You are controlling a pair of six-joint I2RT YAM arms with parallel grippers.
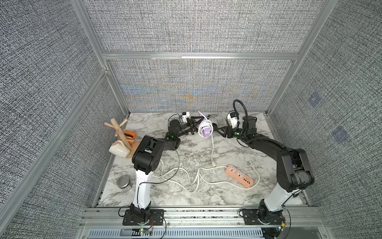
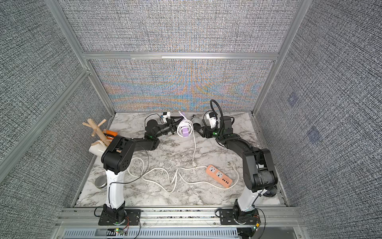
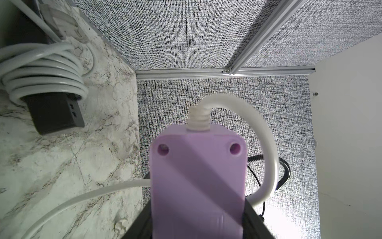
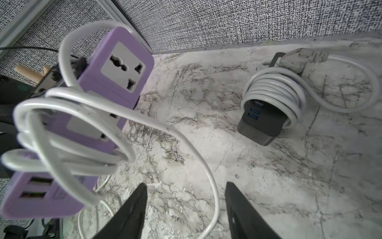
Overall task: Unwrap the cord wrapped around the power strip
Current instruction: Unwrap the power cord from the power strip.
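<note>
Left end effector (image 3: 196, 219) is clenched across the purple power strip (image 4: 115, 68), holding it lifted off the tabletop (image 1: 186, 149) just above the middle of both top views. The lift looks meant to let the loops of white cord (image 4: 68, 107) hang free to be drawn off, instead of being pinned underneath. Several turns sit loosely around the strip's body, and one free strand trails down to the tabletop. Right end effector (image 4: 186, 185) is released, its jaws standing apart at the bottom of the right wrist view (nothing is pinched there), with that trailing strand running through the gap between them. The strip itself hangs just beside it, toward the left of that frame, so the next pull probably takes this strand.
</note>
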